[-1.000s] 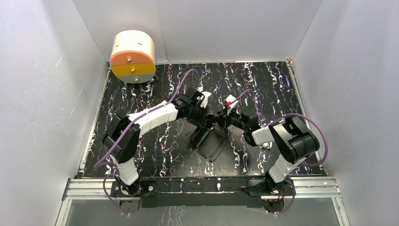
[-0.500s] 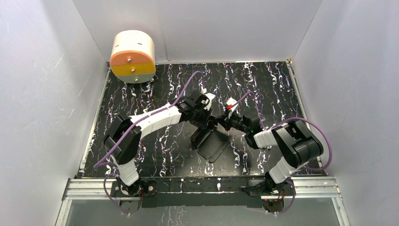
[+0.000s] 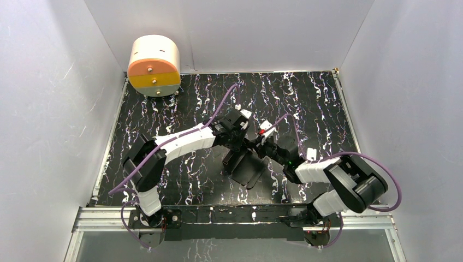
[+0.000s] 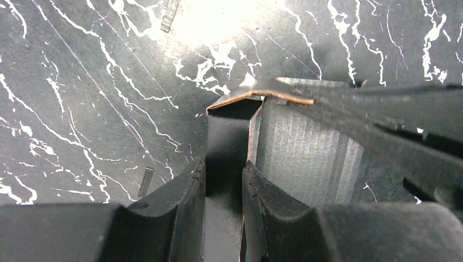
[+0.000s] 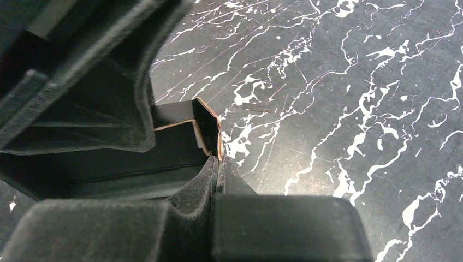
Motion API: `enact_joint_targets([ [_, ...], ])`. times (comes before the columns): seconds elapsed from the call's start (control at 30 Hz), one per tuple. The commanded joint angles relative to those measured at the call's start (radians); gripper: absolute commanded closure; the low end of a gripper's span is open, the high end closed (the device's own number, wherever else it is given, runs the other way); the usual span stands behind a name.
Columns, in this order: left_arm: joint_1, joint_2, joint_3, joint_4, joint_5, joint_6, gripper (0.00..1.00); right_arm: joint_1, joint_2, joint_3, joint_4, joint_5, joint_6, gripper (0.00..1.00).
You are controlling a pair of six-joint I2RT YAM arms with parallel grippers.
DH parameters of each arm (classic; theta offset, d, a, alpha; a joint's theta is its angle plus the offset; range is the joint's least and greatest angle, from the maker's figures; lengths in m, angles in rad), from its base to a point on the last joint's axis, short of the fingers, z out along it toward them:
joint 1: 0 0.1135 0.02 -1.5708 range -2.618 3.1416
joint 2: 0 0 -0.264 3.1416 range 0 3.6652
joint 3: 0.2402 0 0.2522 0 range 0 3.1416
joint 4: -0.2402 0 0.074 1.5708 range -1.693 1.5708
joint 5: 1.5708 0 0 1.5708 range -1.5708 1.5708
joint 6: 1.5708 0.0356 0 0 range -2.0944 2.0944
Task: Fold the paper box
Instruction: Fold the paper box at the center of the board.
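The paper box [image 3: 248,170] is matte black card, partly folded, lying on the marbled table between both arms. My left gripper [image 3: 237,146] reaches over its far left side. In the left wrist view its jaws [image 4: 225,164] are closed on a doubled side wall of the box [image 4: 306,147]. My right gripper [image 3: 257,146] comes in from the right. Its fingers [image 5: 217,159] are shut on the thin brown-edged card at a corner flap of the box [image 5: 180,144]. The left gripper's body [image 5: 82,82] hides the box's upper part there.
A white drum with an orange and yellow face [image 3: 154,65] stands at the back left corner. White walls close in three sides. A metal rail [image 3: 235,215] runs along the near edge, above the arm bases.
My right gripper has gone from open to shut on the box's corner flap, and its arm has swung toward the near edge and to the right. The left gripper has turned slightly with the wall still in it.
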Motion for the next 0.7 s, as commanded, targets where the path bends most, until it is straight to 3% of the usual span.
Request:
enact_joint_targets([
  [0.0, -0.013, 0.006, 0.005, -0.009, -0.111, -0.062, 0.78, 0.083, -0.056, -0.022, 0.03, 0.155, 0.05, 1.0],
  [0.17, -0.029, -0.008, -0.014, 0.049, -0.087, -0.087, 0.78, 0.145, -0.025, -0.029, 0.091, 0.205, 0.115, 0.99],
  [0.5, -0.035, -0.086, -0.159, 0.233, -0.01, -0.083, 0.75, 0.156, 0.199, -0.116, 0.479, 0.171, 0.139, 0.95],
  [0.67, -0.034, -0.098, -0.186, 0.282, 0.024, -0.097, 0.72, 0.171, 0.263, -0.135, 0.568, 0.134, 0.141, 0.93],
])
